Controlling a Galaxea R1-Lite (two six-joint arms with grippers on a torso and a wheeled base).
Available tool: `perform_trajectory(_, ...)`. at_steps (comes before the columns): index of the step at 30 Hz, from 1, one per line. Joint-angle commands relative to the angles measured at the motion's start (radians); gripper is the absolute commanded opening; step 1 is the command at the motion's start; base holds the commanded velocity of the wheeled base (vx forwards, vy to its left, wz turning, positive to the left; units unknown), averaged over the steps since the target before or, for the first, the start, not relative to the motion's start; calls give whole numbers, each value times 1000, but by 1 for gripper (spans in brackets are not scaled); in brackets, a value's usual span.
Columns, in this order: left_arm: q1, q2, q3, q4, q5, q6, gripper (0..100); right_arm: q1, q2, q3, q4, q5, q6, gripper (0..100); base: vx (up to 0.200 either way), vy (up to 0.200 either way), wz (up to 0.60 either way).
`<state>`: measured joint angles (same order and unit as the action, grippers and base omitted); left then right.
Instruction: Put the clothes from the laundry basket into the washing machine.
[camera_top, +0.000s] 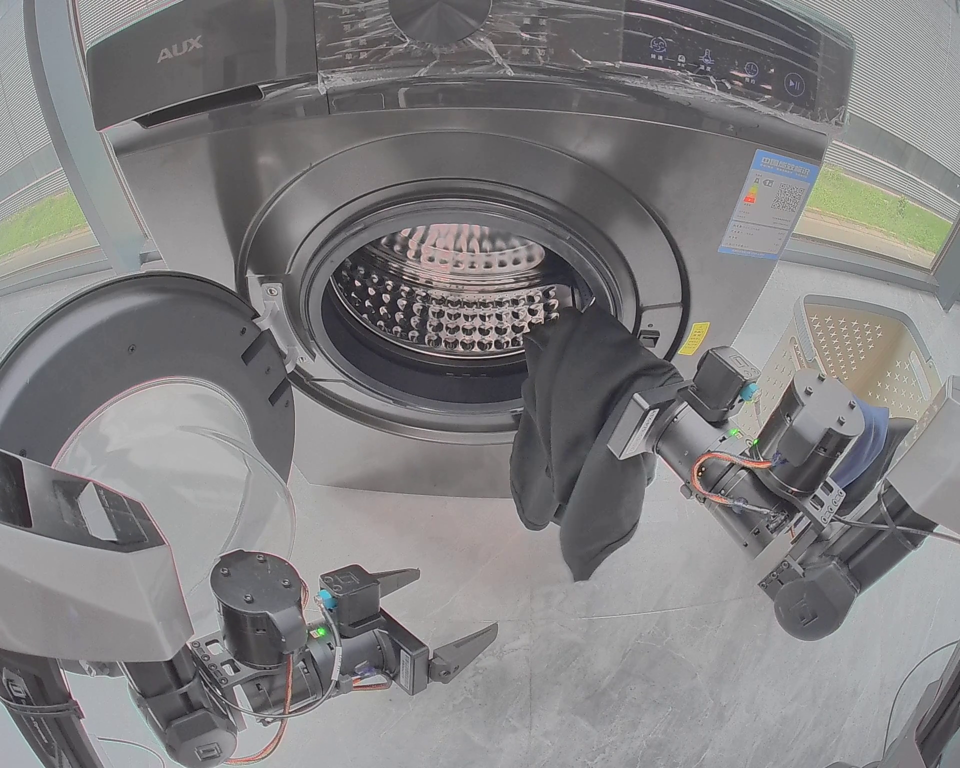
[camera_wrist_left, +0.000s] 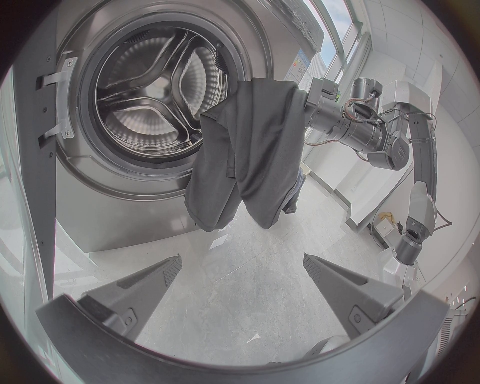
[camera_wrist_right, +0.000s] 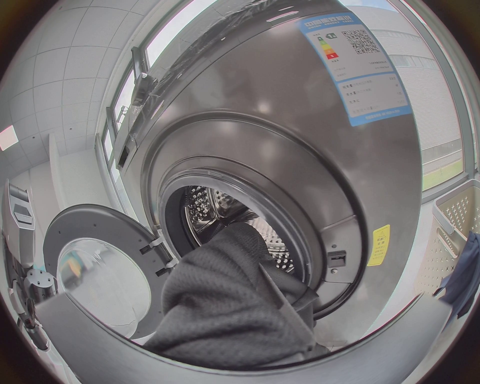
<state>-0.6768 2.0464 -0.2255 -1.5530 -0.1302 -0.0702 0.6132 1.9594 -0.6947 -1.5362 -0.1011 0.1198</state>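
A black garment hangs at the lower right rim of the washing machine's round opening, its top edge just at the drum and its tails dangling toward the floor. My right gripper is buried under the cloth and shut on it; the fingers are hidden. The same black garment is draped over the right arm in the left wrist view, and the black garment covers the gripper before the opening in the right wrist view. My left gripper stays low over the floor at the left, open and holding nothing.
The machine's door stands swung open to the left, above my left arm. A beige laundry basket stands at the right behind my right arm, with a blue cloth hanging from it. Bare grey floor lies in front of the machine.
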Motion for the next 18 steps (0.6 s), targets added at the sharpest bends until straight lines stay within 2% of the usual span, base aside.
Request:
perform_trajectory(1,-4,-2,0,-1,0,0,100,-13,9,-2,-1,0,0,0,0,0,0)
perform_trajectory(10,-3,-2,12,-1,-2,0,100,-23,30,-14,-2,-9,0,0,0,0,0)
perform_trajectory(14,-7,3,-48,-1,0,0,100,-4,30,-16,-1,-11,0,0,0,0,0)
perform_trajectory(18,-18,17,-176,-1,6,-8,100,28,39,-17,-1,-11,0,0,0,0,0)
